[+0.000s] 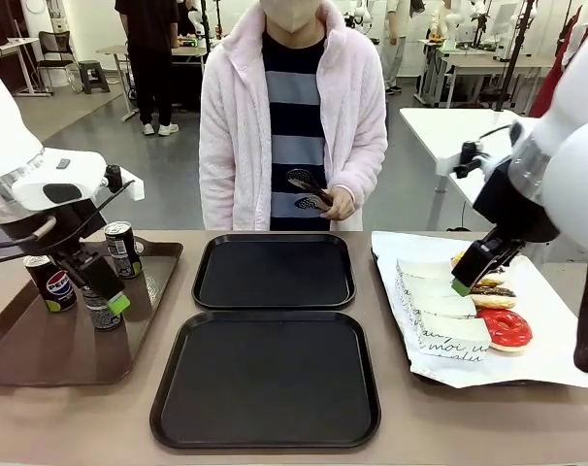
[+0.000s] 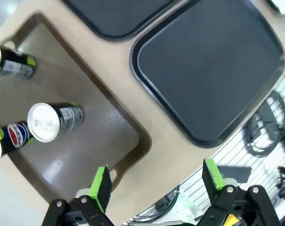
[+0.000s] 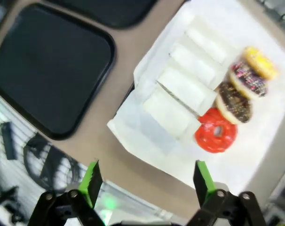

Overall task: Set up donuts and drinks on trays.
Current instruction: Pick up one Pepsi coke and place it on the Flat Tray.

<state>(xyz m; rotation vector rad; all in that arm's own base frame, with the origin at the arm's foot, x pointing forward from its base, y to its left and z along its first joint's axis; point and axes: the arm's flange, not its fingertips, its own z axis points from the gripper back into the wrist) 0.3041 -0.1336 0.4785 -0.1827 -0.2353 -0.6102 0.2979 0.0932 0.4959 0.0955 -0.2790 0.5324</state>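
1. Left fingers (image 2: 101, 186) stand apart with nothing between the green pads. In the front view they hang at the left of the frame over the brown tray (image 1: 42, 354).
2. The right fingers (image 3: 91, 181) are likewise spread and empty. In the front view they sit at the right of the frame, above the paper-lined tray (image 1: 566, 361).
3. Three cans stand upright on the brown tray.
   - The Pepsi can (image 1: 51, 283), black with the red-white-blue logo, is near the left edge.
   - A grey-black can (image 1: 122, 249) stands at the tray's far right corner; its label is too small to read.
   - A third can (image 1: 100, 313) is just behind the green tip of the left fingers; they do not touch.
4. Two black trays lie in the middle of the table (image 1: 449, 417), just beside each other: the far tray (image 1: 275, 274) and the near tray (image 1: 265, 381).
5. The donuts lie on the white paper at the right.
   - The row runs from a red-iced donut (image 3: 216, 136) through a chocolate donut (image 3: 233, 102) and a sprinkled donut (image 3: 248, 77) to a yellow donut (image 3: 260, 61).
   - A row of white sleeves (image 1: 447, 309) lies against them, printed with script; only "moi" can be made out.
6. At the top centre, the person's hand (image 1: 340, 204) holds black tongs (image 1: 307, 184).
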